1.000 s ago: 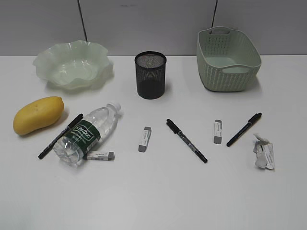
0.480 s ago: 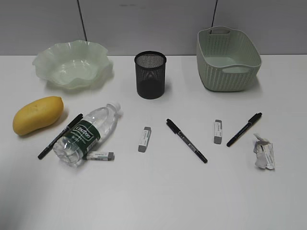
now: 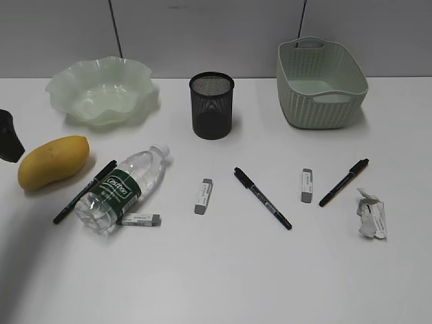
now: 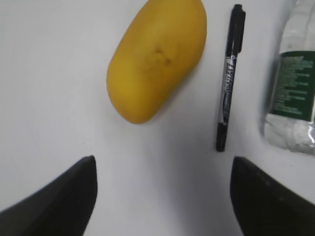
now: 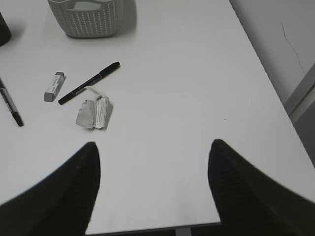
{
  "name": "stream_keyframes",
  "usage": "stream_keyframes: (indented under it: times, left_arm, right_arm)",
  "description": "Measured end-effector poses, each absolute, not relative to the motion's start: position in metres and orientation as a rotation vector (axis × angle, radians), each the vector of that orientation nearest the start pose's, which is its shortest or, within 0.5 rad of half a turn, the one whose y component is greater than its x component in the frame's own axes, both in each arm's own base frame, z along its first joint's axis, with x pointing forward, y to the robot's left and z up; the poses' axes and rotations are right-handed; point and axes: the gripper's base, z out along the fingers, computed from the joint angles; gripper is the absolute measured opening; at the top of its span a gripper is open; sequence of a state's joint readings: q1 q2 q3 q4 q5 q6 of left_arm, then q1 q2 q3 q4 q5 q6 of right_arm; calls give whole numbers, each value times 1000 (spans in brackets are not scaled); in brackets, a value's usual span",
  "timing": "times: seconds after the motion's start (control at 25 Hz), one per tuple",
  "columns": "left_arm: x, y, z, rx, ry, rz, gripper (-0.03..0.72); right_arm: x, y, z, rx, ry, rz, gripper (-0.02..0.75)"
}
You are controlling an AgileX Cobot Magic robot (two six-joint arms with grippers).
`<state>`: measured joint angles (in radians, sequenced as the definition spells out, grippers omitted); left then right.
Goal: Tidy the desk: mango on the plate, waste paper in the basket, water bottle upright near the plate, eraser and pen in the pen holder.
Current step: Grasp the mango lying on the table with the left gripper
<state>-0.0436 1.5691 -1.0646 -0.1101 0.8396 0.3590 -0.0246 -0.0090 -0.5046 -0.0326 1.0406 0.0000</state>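
The mango lies at the desk's left, below the ruffled green plate. My left gripper is open and empty at the left edge, just short of the mango. The water bottle lies on its side with a pen beside it and an eraser at its base. The pen holder stands mid-back, the basket back right. The waste paper lies at the right and shows in the right wrist view. My right gripper is open, out of the exterior view.
Two more erasers and two more pens lie mid-desk. In the left wrist view a pen and the bottle lie right of the mango. The desk's right edge is near my right gripper.
My left gripper has come into the exterior view at the left edge, next to the mango. Nothing on the desk has moved.
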Motion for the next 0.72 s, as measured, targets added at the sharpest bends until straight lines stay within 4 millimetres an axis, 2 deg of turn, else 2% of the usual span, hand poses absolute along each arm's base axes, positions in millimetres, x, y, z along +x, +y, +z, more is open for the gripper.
stream_keyframes:
  times: [0.12, 0.36, 0.56, 0.72]
  left_arm:
    - [329, -21, 221, 570, 2823, -43, 676]
    - [368, -21, 193, 755, 2869, -19, 681]
    - [380, -21, 175, 939, 2867, -26, 681]
    - [386, -21, 168, 1005, 2818, -6, 681]
  right_arm:
    - [-6, -2, 280, 26, 2010, -54, 543]
    - [-6, -2, 280, 26, 2010, -54, 542]
    - [-6, -2, 280, 26, 2010, -54, 543]
    - [-6, -2, 280, 26, 2010, -54, 543]
